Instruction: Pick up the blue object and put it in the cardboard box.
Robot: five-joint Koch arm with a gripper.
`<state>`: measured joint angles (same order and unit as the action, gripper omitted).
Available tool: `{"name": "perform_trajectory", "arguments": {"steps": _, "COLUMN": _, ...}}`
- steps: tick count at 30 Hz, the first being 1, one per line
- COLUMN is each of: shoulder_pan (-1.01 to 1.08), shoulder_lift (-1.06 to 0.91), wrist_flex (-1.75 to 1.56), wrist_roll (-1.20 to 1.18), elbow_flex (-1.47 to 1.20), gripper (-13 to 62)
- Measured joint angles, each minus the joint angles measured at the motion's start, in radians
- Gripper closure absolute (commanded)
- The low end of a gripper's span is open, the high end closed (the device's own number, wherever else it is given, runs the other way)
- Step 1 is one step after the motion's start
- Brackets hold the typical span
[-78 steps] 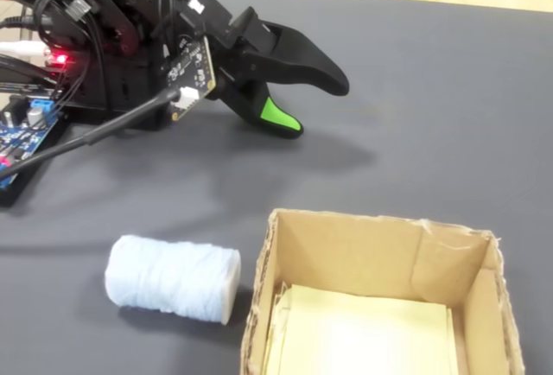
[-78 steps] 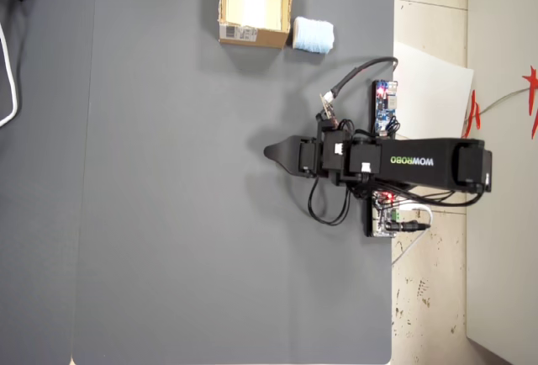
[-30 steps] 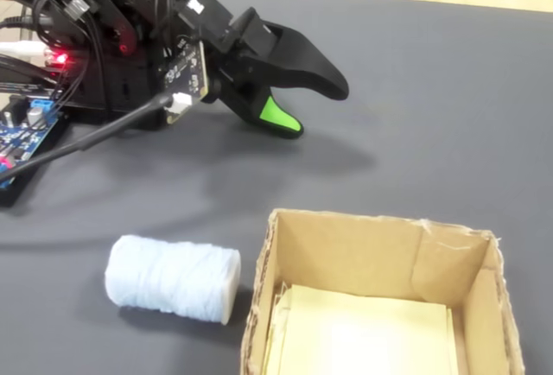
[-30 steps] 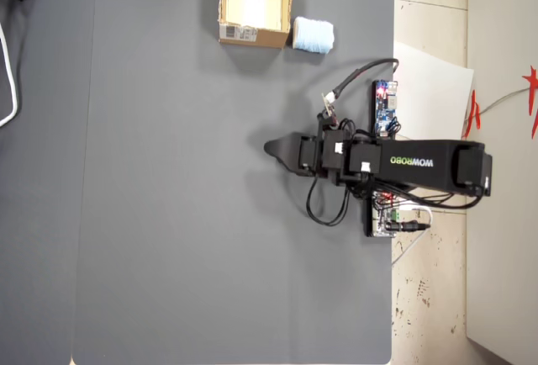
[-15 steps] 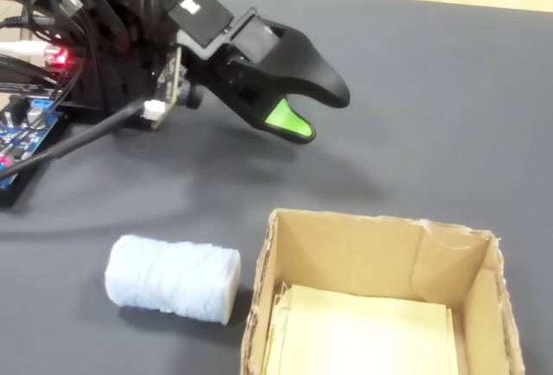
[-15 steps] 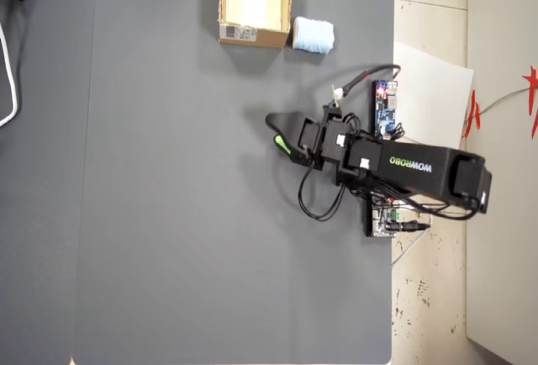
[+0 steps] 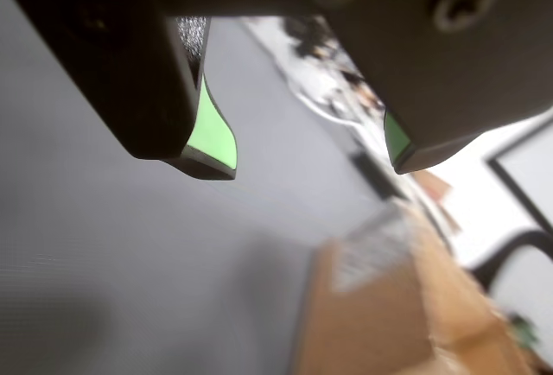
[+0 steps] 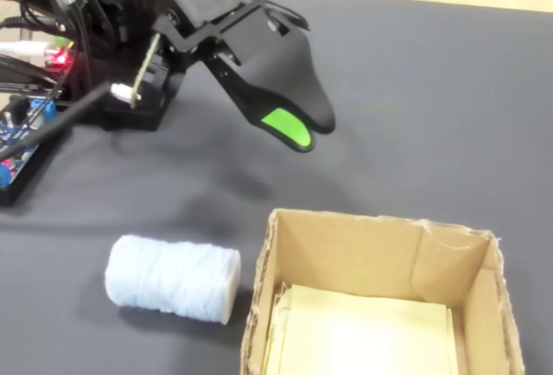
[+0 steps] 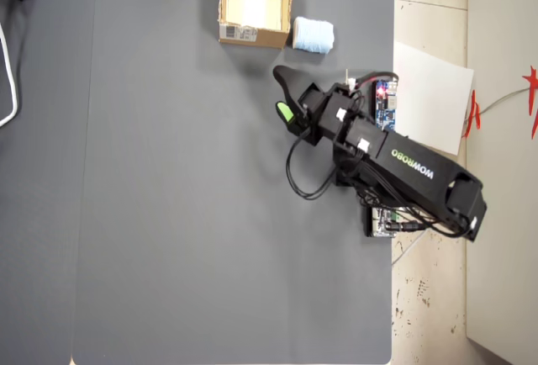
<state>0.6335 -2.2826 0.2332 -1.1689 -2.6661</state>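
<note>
The blue object (image 8: 173,278) is a pale blue fuzzy roll lying on the grey mat, just left of the cardboard box (image 8: 346,219) in the fixed view. From overhead, the blue object (image 9: 313,35) sits right of the cardboard box (image 9: 252,37) at the mat's top edge. My gripper (image 8: 309,129) hangs open and empty above the mat, short of both. In the overhead view the gripper (image 9: 282,93) points toward the box's near corner. The wrist view shows the gripper (image 7: 307,155) with green pads (image 7: 212,137) well apart and the blurred box (image 7: 389,314) below.
Circuit boards with a red light (image 8: 59,57) and cables (image 8: 52,129) sit at the arm's base, left in the fixed view. From overhead, a white sheet (image 9: 429,96) lies off the mat's right edge and a white cable (image 9: 7,71) runs at far left.
The arm has swung from pointing across the mat toward the box and blue object. The jaws have spread wider and the gripper has come closer to the box.
</note>
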Motion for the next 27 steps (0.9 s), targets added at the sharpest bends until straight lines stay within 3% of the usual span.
{"name": "perform_trajectory", "arguments": {"steps": 8, "shoulder_pan": 0.216, "shoulder_lift": 0.086, "wrist_flex": 0.245, "wrist_roll": 0.0, "elbow_flex": 0.216, "gripper": 16.4}}
{"name": "perform_trajectory", "arguments": {"steps": 27, "shoulder_pan": 0.434, "shoulder_lift": 0.434, "wrist_flex": 0.546, "wrist_roll": -0.051, "elbow_flex": 0.505, "gripper": 16.4}}
